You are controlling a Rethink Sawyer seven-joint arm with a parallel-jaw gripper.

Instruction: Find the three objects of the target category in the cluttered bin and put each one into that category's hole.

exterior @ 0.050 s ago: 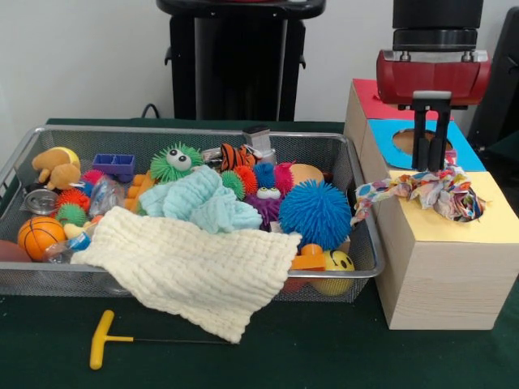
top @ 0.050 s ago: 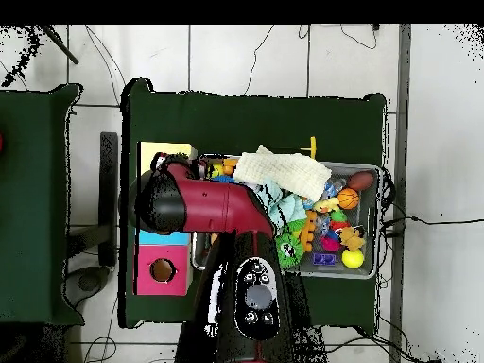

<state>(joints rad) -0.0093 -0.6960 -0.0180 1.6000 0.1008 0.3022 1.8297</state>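
One rope toy (exterior @ 0.050 s ago: 430,190) is lying over the yellow hole (exterior @ 0.050 s ago: 466,212); the claw (exterior @ 0.050 s ago: 431,158) is hanging just above, apparently narrow and empty, needing another bin (exterior @ 0.050 s ago: 357,279) search.

The bench (exterior @ 0.050 s ago: 324,356) was covered in dark green cloth. Three things were seen resting directly on it. A wooden box (exterior @ 0.050 s ago: 442,271) with yellow, blue and red top panels was placed straight below the gripper (exterior @ 0.050 s ago: 431,166). A wire mesh bin (exterior @ 0.050 s ago: 340,279), filled with toys and cloths, was set just beside the box, off to one side of the gripper. A yellow-handled T-shaped tool (exterior @ 0.050 s ago: 105,339) was laid on the cloth beyond the bin, well apart from the gripper.
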